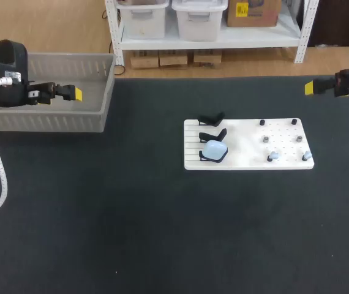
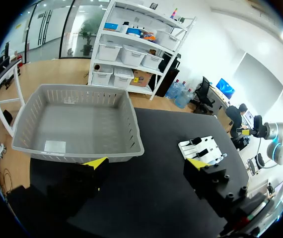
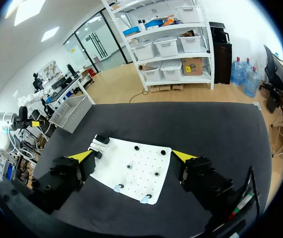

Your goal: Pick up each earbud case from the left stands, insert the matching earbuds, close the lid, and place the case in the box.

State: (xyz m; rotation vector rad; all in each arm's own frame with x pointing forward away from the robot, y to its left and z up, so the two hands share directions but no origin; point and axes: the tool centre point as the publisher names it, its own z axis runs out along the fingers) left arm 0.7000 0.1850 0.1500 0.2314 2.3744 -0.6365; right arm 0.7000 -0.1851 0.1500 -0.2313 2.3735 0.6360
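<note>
Left gripper [image 2: 146, 163] spread, empty, over gray box [image 1: 46, 119]. Right gripper [image 3: 132, 156] spread, empty, well apart from white board [image 1: 242, 131]. Pale-blue earbud case [image 1: 214, 149] on board's nearest stand (earbuds [image 1: 273, 156] on pegs opposite).

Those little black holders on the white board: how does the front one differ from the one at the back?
The front holder carries a pale blue earbud case; the back holder is bare. The front holder is mostly hidden under the case, while the back holder's upturned shape shows in full. Both are black, in one column at the white board's left side.
</note>
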